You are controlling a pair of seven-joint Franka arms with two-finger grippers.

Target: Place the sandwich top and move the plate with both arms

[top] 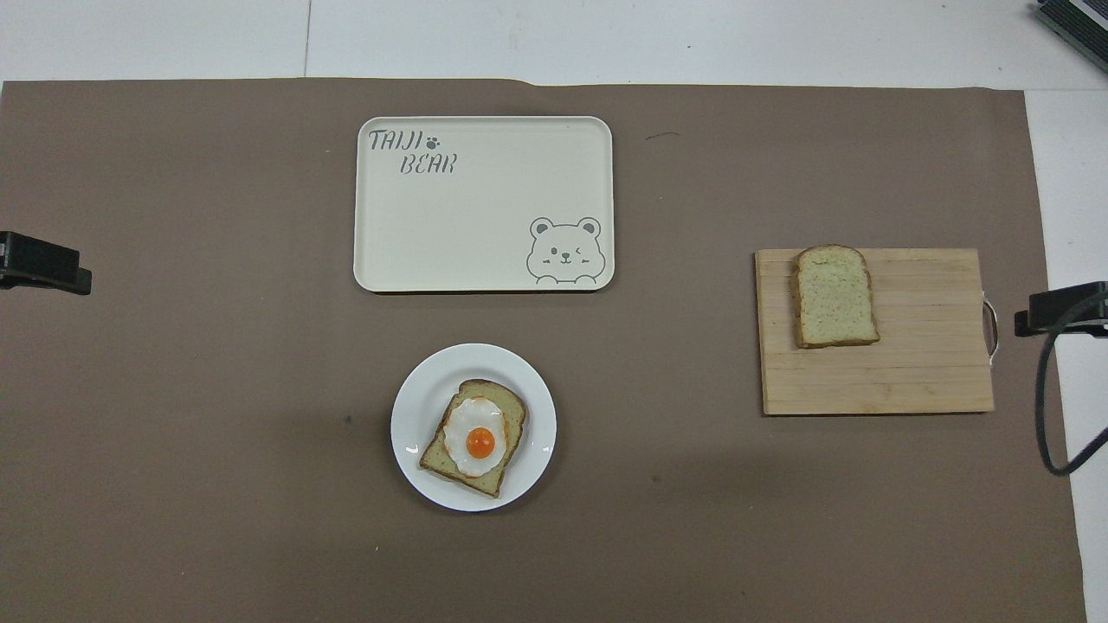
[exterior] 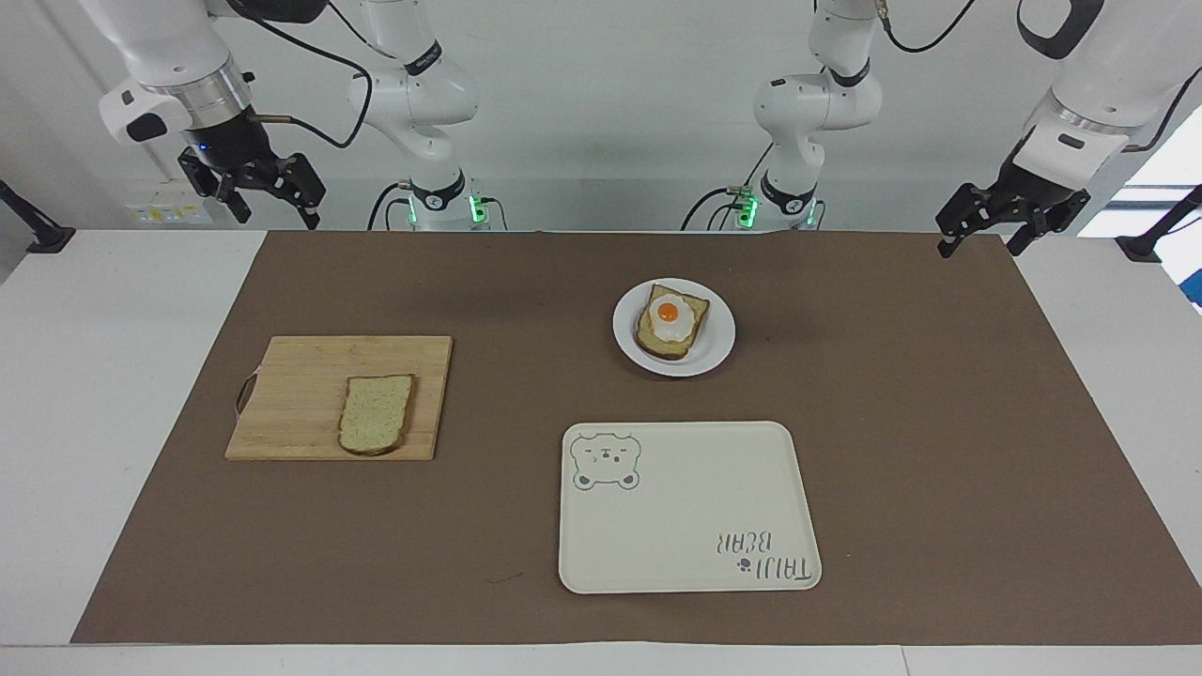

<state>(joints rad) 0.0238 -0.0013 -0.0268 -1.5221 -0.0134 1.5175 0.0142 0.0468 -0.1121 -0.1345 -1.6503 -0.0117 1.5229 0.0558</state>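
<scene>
The right hand (exterior: pixel 268 202) hangs in the air above the right side of the white desk (exterior: pixel 113 310), about midway between front and back, at the right arm's end, its black fingers spread apart and gripping nothing. Below it lies a rectangular light wooden cutting board (exterior: pixel 310 376) on the brown paper mat (exterior: pixel 939 422). The sandwich top (exterior: pixel 376 413), a flat slice of light tan speckled bread with a brown crust, rests on that board, well apart from the right hand.

The left hand (exterior: pixel 981 242) hangs over the mat's left side at the left arm's end, about midway between front and back, fingers likewise spread and bare. Both arms wait, raised.

The small round plain white plate (exterior: pixel 718 352) sits between the two hands, closer to the left hand's side of the mat, well apart from either. On it lies a slice of brown-crusted bread (exterior: pixel 690 314) topped with a fried egg (exterior: pixel 670 317).

Farther from the robots than the plate lies a cream rectangular tray (exterior: pixel 685 526) printed with a bear drawing and lettering.
</scene>
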